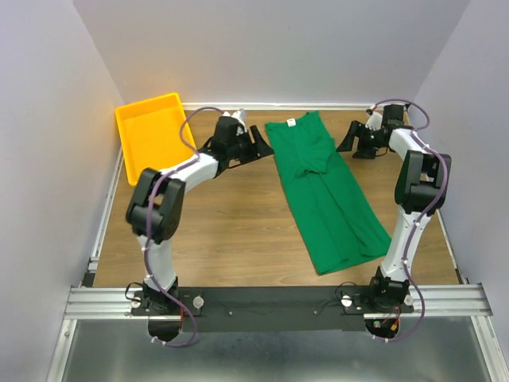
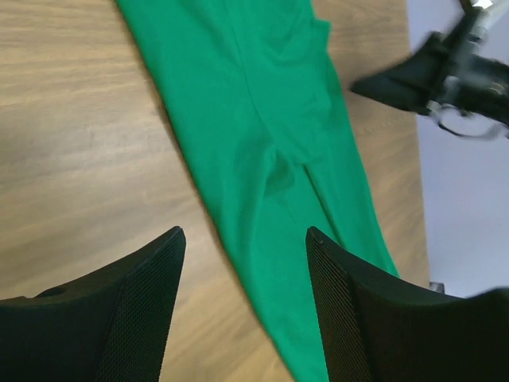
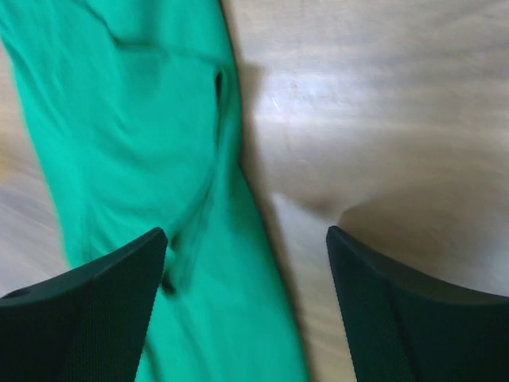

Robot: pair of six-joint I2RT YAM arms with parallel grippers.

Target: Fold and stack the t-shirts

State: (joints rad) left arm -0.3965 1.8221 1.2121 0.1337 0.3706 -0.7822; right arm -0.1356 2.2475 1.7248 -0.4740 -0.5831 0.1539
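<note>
- Green cloth down the middle of the table: the t-shirt (image 1: 326, 191) lies as a long narrow strip, its sides folded in, on the wooden table (image 1: 231, 231).
- It runs on a slant, with the collar end and its small white neck tag (image 1: 292, 122) at the far side and the hem end nearer the right arm's base.
- The fabric bunches into a few creases around the middle of the strip, and the hem end lies flatter.
- The left gripper (image 1: 262, 143) sits just beside the strip's left edge, up near the collar end.
- Its wrist view shows the two fingers spread apart, with nothing clamped between them and the shirt's edge passing below the gap.
- The right gripper (image 1: 347, 139) sits across from it on the strip's right side, so the upper part of the shirt lies between the two.
- Its fingers are wide apart too and hold nothing, with green cloth on one side of its view and bare wood on the other.
- A yellow tray (image 1: 127, 143) sits at the far left corner, well apart from the shirt.
</note>
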